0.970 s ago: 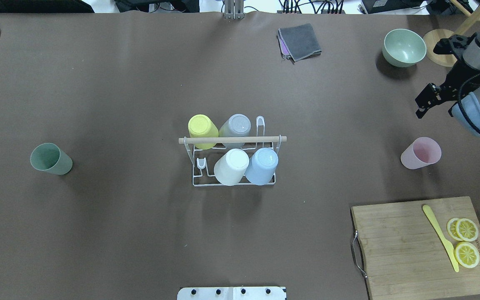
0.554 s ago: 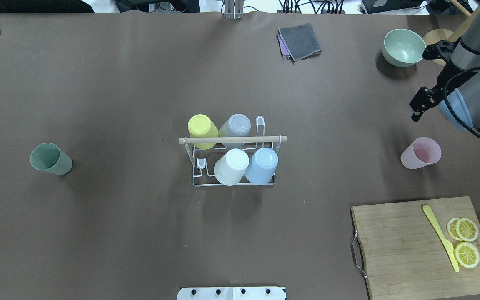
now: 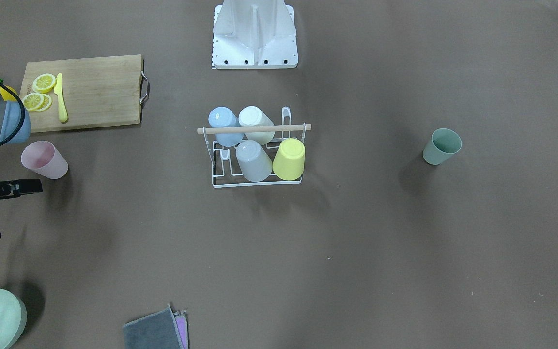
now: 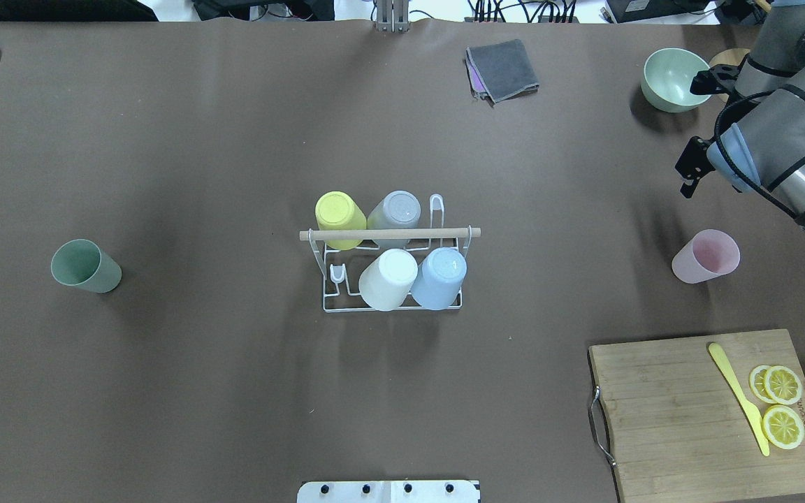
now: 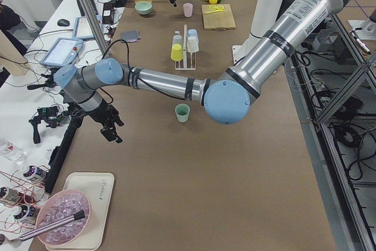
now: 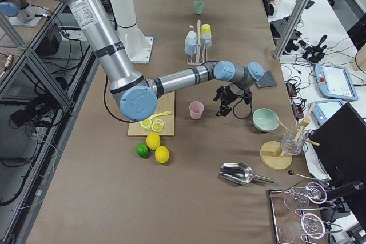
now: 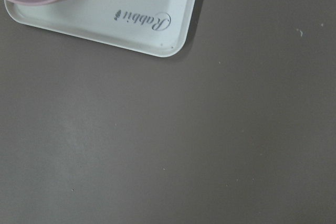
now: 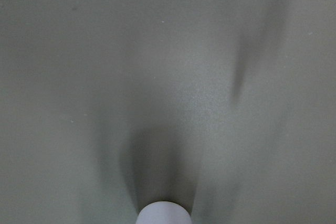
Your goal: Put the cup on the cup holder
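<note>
Four cups [image 4: 388,279] sit upended on the holder [image 4: 388,235] at the middle of the table [image 4: 235,391], with two prongs free. A pink cup [image 4: 706,256] on the right and a green cup [image 4: 85,266] on the left stand not yet racked. The right gripper [image 4: 689,136], spread wide and empty, hovers just beyond the pink one. Only the left-end view shows the left gripper [image 5: 111,130], near a tray [image 5: 100,198]; it is spread wide too.
</note>
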